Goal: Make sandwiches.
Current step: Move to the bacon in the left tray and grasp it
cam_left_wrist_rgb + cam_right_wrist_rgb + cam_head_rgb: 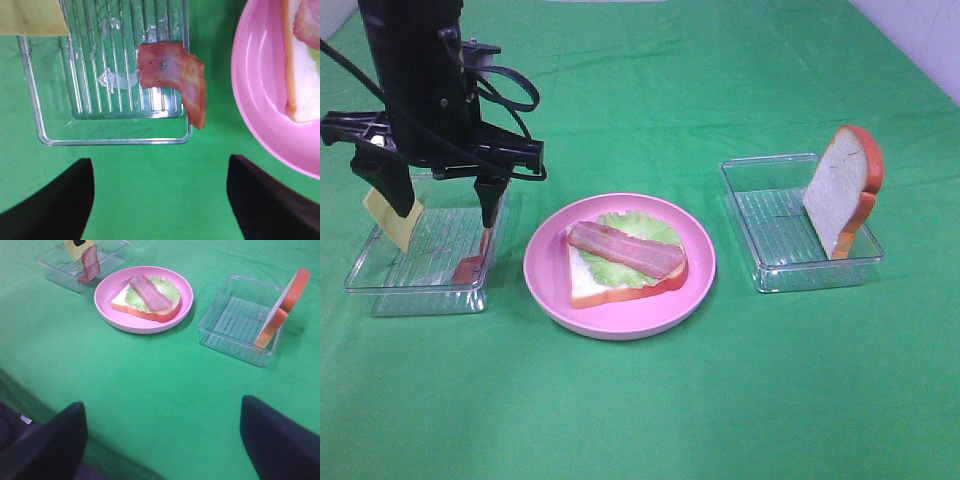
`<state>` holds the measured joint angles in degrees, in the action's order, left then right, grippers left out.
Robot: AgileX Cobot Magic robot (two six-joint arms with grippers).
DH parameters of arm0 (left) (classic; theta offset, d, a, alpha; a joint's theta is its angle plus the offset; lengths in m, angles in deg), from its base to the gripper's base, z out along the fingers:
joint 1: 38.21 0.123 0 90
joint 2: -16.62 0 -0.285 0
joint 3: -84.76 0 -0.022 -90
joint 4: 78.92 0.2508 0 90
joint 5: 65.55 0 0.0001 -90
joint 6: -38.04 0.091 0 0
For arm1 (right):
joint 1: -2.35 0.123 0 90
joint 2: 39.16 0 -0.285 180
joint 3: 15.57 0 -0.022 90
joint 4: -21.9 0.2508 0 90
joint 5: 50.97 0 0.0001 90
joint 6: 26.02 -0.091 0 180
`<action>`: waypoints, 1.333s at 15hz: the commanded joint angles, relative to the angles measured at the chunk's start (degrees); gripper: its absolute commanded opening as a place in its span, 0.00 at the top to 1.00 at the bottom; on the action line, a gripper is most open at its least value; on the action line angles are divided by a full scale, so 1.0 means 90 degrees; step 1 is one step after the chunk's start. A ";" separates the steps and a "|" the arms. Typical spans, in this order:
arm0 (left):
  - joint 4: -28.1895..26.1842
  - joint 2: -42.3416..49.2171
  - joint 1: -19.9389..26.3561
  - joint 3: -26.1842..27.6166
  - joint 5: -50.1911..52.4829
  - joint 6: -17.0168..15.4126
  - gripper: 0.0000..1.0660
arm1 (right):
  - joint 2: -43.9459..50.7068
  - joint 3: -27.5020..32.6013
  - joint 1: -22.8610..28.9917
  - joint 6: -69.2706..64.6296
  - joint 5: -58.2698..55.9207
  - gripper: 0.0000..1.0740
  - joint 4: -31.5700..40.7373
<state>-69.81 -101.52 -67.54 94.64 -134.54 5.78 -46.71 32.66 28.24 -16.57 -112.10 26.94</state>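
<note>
The sandwich (625,262) on the pink plate (545,272) is one bread slice topped with lettuce (645,228) and a bacon strip (625,250). My left gripper (440,200) hangs open over the left clear tray (380,285). The yellow cheese square (392,218) sits by one finger and a second bacon strip (475,262) by the other. In the left wrist view that bacon strip (175,80) lies over the tray's corner, apart from the fingers (55,205). The other bread slice (845,190) leans upright in the right tray (770,270). My right gripper (162,440) is open and high, well short of the plate (107,310).
Green cloth covers the table. The two clear trays flank the plate. The right wrist view shows the right tray (235,320) holding only the leaning bread slice (285,310), and open cloth between the gripper and the plate.
</note>
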 commanded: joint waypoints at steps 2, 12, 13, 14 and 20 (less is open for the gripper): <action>0.0025 0.0013 -0.0013 -0.0312 0.0458 -0.0280 0.33 | 0.0146 0.0019 -0.0013 0.0038 0.0038 0.29 0.0025; 0.0064 -0.0433 -0.0013 -0.0376 0.1082 -0.0484 0.37 | 0.0146 0.0019 -0.0013 0.0038 0.0038 0.29 0.0025; 0.0064 -0.0433 -0.0013 -0.0376 0.1082 -0.0484 0.38 | 0.0146 0.0019 -0.0013 0.0038 0.0038 0.29 0.0025; 0.0083 -0.0433 -0.0013 -0.0376 0.0961 -0.0484 0.38 | 0.0146 0.0019 -0.0013 0.0038 0.0038 0.29 0.0025; 0.0216 -0.0624 -0.0013 -0.0376 0.0961 -0.0458 0.39 | 0.0146 0.0019 -0.0013 0.0038 0.0038 0.29 0.0025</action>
<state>-68.03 -106.91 -67.54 91.60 -125.66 2.12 -46.71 32.66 28.24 -16.57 -112.10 26.94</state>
